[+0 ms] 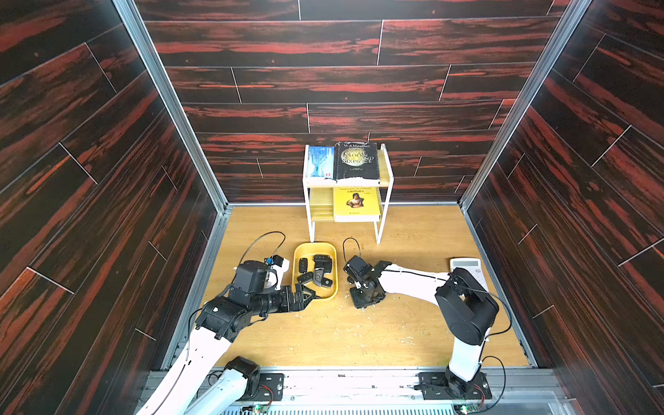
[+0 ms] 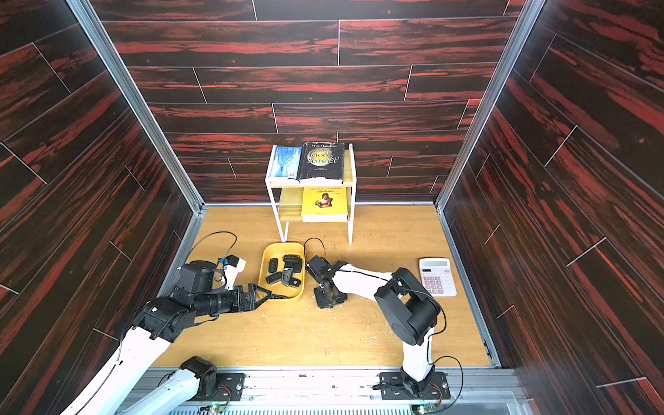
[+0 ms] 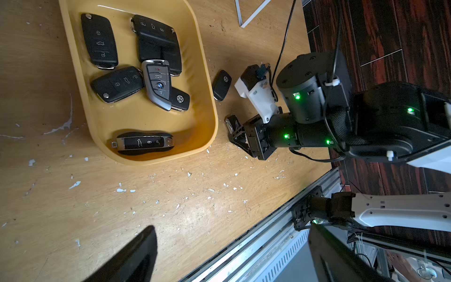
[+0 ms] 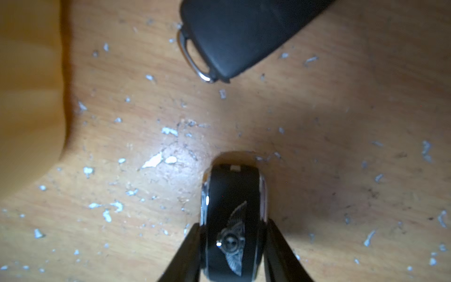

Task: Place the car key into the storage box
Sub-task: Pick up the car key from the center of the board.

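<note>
I find several keys (image 3: 99, 41) already lying in the yellow tray (image 3: 211, 97), the right jaws clamped on a winged-badge key (image 4: 233, 219) down on the worktop (image 3: 170, 207) beside it, not yet lifted, another key (image 3: 221, 85) loose nearby, left jaws wide apart and empty

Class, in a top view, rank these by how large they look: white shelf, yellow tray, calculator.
Largest to smallest:
1. white shelf
2. yellow tray
3. calculator
The shelf stands farthest back, yet clearly looks biggest.
</note>
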You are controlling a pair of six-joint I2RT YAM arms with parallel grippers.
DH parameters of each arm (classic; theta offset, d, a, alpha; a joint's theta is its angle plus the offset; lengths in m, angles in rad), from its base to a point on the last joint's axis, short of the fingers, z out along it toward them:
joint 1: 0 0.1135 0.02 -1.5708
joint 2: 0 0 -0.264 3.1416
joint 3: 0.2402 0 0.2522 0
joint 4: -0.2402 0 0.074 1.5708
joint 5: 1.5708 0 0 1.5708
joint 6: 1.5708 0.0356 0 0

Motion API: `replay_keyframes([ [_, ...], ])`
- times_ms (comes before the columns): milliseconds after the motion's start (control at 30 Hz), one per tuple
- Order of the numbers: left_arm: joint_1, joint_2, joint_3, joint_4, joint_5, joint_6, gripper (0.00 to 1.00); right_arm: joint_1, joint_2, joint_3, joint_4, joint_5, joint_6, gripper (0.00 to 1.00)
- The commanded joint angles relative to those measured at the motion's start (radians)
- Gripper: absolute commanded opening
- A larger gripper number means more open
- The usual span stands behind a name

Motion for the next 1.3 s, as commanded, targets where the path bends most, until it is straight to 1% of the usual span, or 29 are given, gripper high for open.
replay_keyframes([
  [0,0.001,0.036,0.006,0.017,0.017,0.018,1.0,0.005,0.024,0.008,-0.005,-0.009,-0.002,0.31],
  [67,-0.007,0.047,0.009,0.031,0.039,0.037,1.0,0.005,0.002,0.01,-0.014,-0.008,-0.004,0.29],
  [133,-0.034,0.043,0.027,0.035,0.01,0.087,1.0,0.003,-0.037,0.008,-0.024,-0.014,-0.012,0.29],
  [200,-0.086,0.03,0.042,0.088,-0.048,0.127,1.0,-0.002,-0.086,0.01,-0.036,-0.035,-0.027,0.28],
  [300,-0.181,0.041,0.084,0.141,-0.117,0.213,1.0,-0.037,-0.175,0.003,-0.045,-0.117,-0.045,0.25],
  [333,-0.216,0.047,0.089,0.205,-0.14,0.243,1.0,-0.052,-0.197,0.001,-0.048,-0.151,-0.051,0.25],
  [400,-0.27,0.067,0.103,0.264,-0.16,0.308,1.0,-0.089,-0.245,-0.01,-0.047,-0.242,-0.061,0.24],
  [467,-0.306,0.09,0.112,0.297,-0.132,0.402,1.0,-0.118,-0.289,-0.023,-0.041,-0.319,-0.068,0.25],
  [533,-0.358,0.102,0.095,0.366,-0.111,0.516,1.0,-0.145,-0.334,-0.03,-0.042,-0.387,-0.073,0.25],
  [633,-0.448,0.093,0.022,0.483,-0.128,0.707,1.0,-0.187,-0.399,-0.055,-0.037,-0.491,-0.074,0.27],
  [700,-0.479,0.106,-0.019,0.549,-0.154,0.79,1.0,-0.219,-0.447,-0.077,-0.028,-0.573,-0.07,0.28],
  [800,-0.504,0.166,-0.029,0.583,-0.132,0.88,1.0,-0.274,-0.53,-0.108,-0.005,-0.711,-0.056,0.28],
  [867,-0.535,0.199,-0.046,0.645,-0.154,0.922,1.0,-0.309,-0.583,-0.118,0.006,-0.791,-0.042,0.28],
  [933,-0.543,0.237,-0.048,0.696,-0.168,0.947,1.0,-0.336,-0.627,-0.119,0.005,-0.859,-0.032,0.29],
  [1067,-0.549,0.329,-0.019,0.769,-0.181,0.998,1.0,-0.35,-0.689,-0.121,0.017,-0.968,0.001,0.3],
  [1267,-0.56,0.449,0.046,0.897,-0.195,1.013,1.0,-0.37,-0.75,-0.155,0.032,-1.018,0.023,0.31],
])
